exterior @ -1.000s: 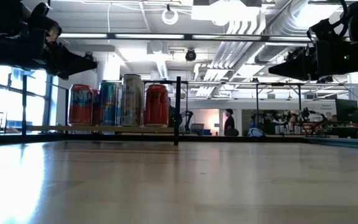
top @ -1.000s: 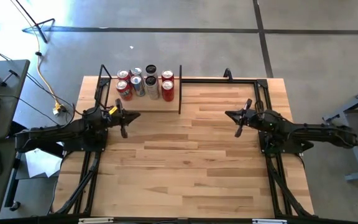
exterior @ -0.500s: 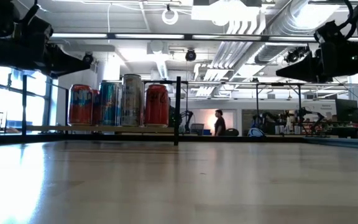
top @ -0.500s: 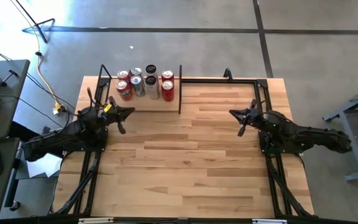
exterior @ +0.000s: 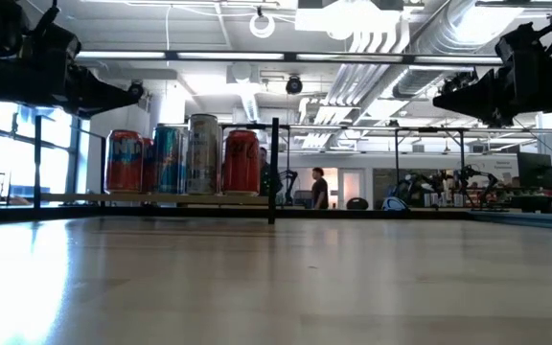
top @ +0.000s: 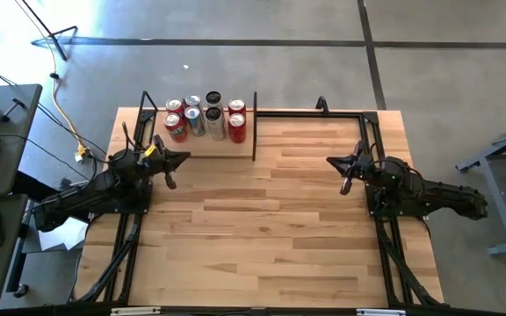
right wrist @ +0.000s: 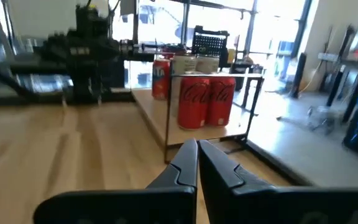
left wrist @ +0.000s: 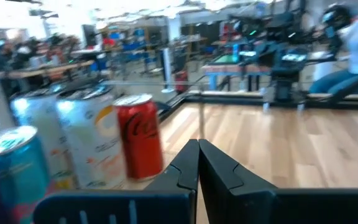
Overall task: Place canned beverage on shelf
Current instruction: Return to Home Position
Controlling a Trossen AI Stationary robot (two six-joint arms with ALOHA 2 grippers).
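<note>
Shut tight on nothing at the left gripper (top: pixel 172 165), up in the air near the front of the shelf (top: pixel 202 146). Shut tight and empty as well at the right gripper (top: pixel 344 173), well apart, over the table (top: pixel 271 219). On the shelf, cans (top: pixel 206 117) standing up in two rows, red ones at both ends.

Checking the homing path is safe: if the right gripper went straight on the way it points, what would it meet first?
Likely the end of the shelf: the shut right gripper aims at the two red cans just past the black upright. Which comes first is unclear.
</note>
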